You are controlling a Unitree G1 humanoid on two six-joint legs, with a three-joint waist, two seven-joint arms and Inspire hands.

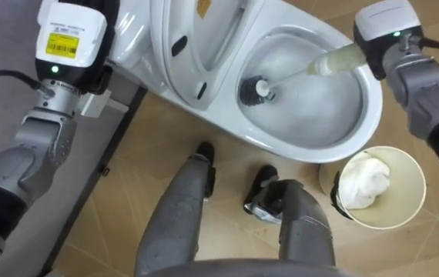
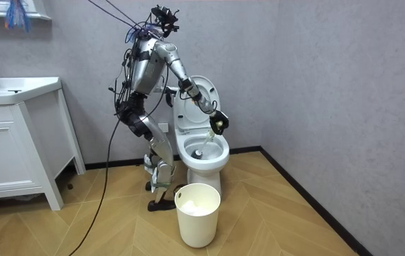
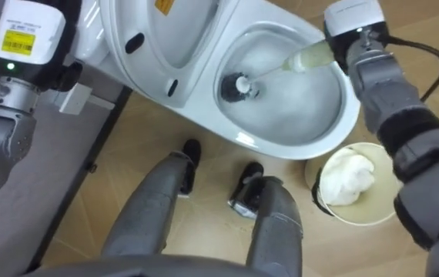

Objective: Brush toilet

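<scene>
Right, the brush [image 1: 320,65] is in the toilet [image 1: 312,150]. Its head sits at the bottom of the bowl, and the shaft tilts up towards the rim's right side. Our right hand [image 1: 381,27] is closed on the top of the handle, just above that rim. The lid [image 1: 196,38] is up, leaning back from the bowl. Our left hand [image 1: 69,31] is raised beside the lid, on the toilet's left; we can't tell whether it is open or closed. We stand right beside the toilet on the wood floor [image 1: 127,169], leaning over the bowl. The bin [image 1: 408,173] stands on the floor just beside the toilet's front, to the right, with a white crumpled wad [image 1: 364,181] inside it. The cabinet [image 2: 11,149] stands well apart from the toilet, at the room view's left.
</scene>
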